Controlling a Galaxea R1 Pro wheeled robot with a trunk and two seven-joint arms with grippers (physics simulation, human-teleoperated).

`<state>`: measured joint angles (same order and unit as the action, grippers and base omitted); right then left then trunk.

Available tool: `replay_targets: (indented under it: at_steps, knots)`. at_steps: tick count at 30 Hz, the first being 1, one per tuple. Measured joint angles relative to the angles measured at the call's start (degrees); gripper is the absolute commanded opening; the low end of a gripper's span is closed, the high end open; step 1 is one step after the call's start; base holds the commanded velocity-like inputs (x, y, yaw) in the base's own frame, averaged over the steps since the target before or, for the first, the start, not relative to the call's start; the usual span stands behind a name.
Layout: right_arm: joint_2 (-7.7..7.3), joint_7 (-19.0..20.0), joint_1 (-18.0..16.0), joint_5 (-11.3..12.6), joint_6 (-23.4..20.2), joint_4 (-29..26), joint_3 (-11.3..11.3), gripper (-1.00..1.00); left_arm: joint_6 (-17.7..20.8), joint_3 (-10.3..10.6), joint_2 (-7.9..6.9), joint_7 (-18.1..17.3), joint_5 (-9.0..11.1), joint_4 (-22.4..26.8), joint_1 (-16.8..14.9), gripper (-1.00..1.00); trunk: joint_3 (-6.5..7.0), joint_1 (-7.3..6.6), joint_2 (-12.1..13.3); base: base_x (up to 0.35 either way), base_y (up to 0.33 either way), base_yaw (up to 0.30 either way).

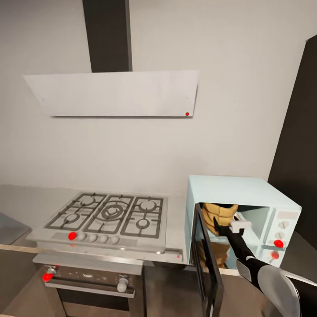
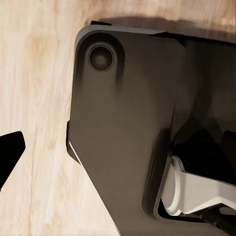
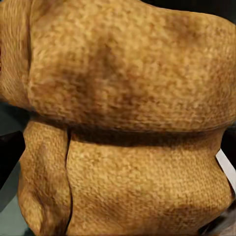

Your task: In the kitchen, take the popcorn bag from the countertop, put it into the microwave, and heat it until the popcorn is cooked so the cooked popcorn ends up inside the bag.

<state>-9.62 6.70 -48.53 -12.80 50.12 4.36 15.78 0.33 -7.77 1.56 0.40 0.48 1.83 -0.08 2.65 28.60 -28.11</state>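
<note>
1. The microwave [image 1: 246, 215] sits on the countertop [image 1: 176, 220] to the right of the gas hob [image 1: 110, 215], with its dark glass door [image 1: 207, 264] swung open toward the camera.
2. The popcorn bag [image 1: 222, 215] stands upright inside the microwave, at the left of the cavity; its lower part is hidden behind the open door's edge, and a tan blur shows through the glass.
3. The right arm [image 1: 264, 273] reaches up from the lower right into the opening, and the right gripper [image 1: 233, 226] is at the bag's right side. From the head view its fingers are too small and too overlapped by the bag to tell whether they are apart or clamped.
4. In the right wrist view the bag [image 3: 123, 118] is so close that its coarse weave and rolled rim run off every edge; the fingers cannot be made out there either.
5. The left wrist view looks down on the wooden floor [image 2: 34, 98] and a dark rounded part of the robot [image 2: 128, 123]; black fingertips show at both the left and right edges, so the left gripper's fingers stand wide apart.
6. A flat range hood [image 1: 114, 94] hangs on the wall above the hob.
</note>
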Motion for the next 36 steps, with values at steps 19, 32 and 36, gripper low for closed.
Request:
replay_targets:
  at_steps: [19, 32, 36]
  knots:
    - [0.0, 0.0, 0.0, 0.0, 0.0, 0.0, 0.0, 1.0, -0.1, 0.0, 0.0, 0.0, 0.0, 0.0, 0.0, 1.0, 0.0, 0.02, 0.0, 0.065, 0.0, 0.0]
    - [0.0, 0.1, 0.0, 0.0, -2.2, 0.0, 0.0, 1.0, 0.0, 0.0, 0.18, 0.0, 0.0, 0.0, 0.0, 1.0, 0.0, 0.05, 0.0, -0.166, -0.069, 0.0]
    - [0.0, 0.1, 0.0, 0.0, -2.3, 0.0, 0.0, 1.0, 0.0, 0.0, 0.18, 0.0, 0.0, 0.0, 0.0, 1.0, 0.0, 0.05, 0.0, -0.31, -0.103, 0.0]
